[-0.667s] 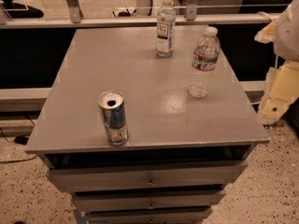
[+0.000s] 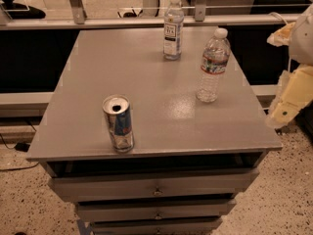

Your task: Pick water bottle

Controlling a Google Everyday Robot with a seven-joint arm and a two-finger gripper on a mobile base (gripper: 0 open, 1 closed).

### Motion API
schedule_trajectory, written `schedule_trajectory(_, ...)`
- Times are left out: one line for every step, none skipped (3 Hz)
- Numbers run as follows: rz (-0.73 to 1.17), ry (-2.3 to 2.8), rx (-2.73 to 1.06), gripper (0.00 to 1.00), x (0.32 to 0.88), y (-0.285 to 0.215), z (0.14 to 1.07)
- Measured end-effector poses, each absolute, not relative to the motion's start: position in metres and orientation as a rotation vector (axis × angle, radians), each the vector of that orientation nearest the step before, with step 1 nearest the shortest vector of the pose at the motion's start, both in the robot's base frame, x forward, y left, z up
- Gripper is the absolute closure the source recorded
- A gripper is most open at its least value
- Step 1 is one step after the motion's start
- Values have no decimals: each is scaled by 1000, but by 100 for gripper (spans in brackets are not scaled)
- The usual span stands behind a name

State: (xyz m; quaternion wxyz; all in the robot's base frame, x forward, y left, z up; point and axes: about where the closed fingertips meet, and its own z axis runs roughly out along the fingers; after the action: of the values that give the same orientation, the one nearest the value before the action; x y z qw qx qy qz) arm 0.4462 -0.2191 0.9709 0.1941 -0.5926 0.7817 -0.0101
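Note:
The water bottle [image 2: 212, 65] is clear, ribbed plastic with a white cap and a narrow red-and-blue label band. It stands upright on the right side of the grey cabinet top [image 2: 151, 106]. My gripper [image 2: 287, 104] is a cream-coloured part of the arm at the right edge of the view. It hangs beside the cabinet's right edge, to the right of the water bottle and apart from it, holding nothing that I can see.
A smooth clear bottle [image 2: 173, 27] with a white-and-black label stands at the back centre. A blue-silver drink can [image 2: 118, 124], opened, stands near the front left edge. Drawers [image 2: 156, 190] are below the top. A rail [image 2: 146, 19] runs behind the cabinet.

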Motion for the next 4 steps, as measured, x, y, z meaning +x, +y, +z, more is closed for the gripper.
schedule_trajectory(72, 2141, -1571, 0, 461, -224, 962)
schedule_trajectory(213, 2063, -1446, 0, 491, -226, 948)
schedule_trajectory(351, 1958, -1322, 0, 523, -215, 938)
schedule_trajectory(466, 1859, -1211, 0, 552, -200, 933)
